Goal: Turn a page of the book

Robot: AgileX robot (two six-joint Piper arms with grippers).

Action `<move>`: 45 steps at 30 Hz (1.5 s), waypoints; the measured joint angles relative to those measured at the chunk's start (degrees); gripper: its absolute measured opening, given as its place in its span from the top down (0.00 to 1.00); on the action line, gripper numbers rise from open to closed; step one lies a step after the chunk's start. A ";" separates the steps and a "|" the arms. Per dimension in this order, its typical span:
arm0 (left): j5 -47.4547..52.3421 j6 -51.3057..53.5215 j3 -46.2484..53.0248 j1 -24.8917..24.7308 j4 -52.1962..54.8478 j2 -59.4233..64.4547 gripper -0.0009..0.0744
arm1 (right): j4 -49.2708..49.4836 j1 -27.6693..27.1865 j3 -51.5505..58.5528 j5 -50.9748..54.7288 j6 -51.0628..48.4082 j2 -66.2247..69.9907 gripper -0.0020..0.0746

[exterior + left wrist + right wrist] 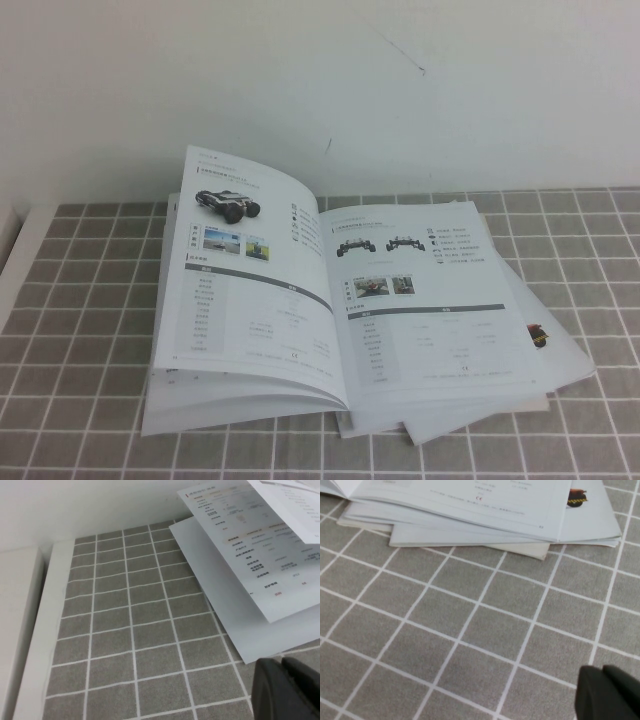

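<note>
The book [330,320] lies open on the grey tiled mat, with two spread pages of vehicle photos and tables facing up. Several loose sheets fan out under it to the right. The page of the task does not show. Neither arm appears in the high view. In the left wrist view my left gripper [281,664] is shut and empty, just off a corner of the book [250,555]. In the right wrist view my right gripper [603,670] is shut and empty over bare tiles, well short of the near edge of the book [470,510].
The grey tiled mat [80,300] covers the table up to the white wall [300,80]. A white strip [40,630] borders the mat on the left, with a raised white block [15,605] beyond it.
</note>
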 joint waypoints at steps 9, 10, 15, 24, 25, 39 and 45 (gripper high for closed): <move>0.27 -0.11 0.00 0.04 -1.95 -0.13 0.99 | 0.09 -0.14 0.00 0.45 0.00 -2.74 0.97; 0.30 0.00 0.00 0.04 -1.98 -0.13 0.99 | 0.09 -0.52 0.00 0.72 0.00 -4.17 0.97; 0.39 0.00 0.00 0.04 -2.28 -0.13 0.99 | 0.09 -4.32 0.00 0.83 0.00 -12.92 0.97; 0.39 0.34 0.00 0.04 -2.30 -0.13 0.99 | 0.13 -12.17 0.00 1.83 0.00 -20.07 0.97; 0.39 0.32 0.00 0.04 -2.30 -0.13 0.99 | 0.22 -14.15 0.00 2.30 0.00 -20.22 0.97; 0.51 0.35 -0.02 0.04 -2.41 -0.26 0.99 | 0.09 -24.68 0.31 5.81 -5.92 -22.09 0.97; 0.54 0.35 -0.12 0.04 -2.41 -0.26 0.99 | 1.17 -24.68 0.31 6.26 -6.02 -22.09 0.97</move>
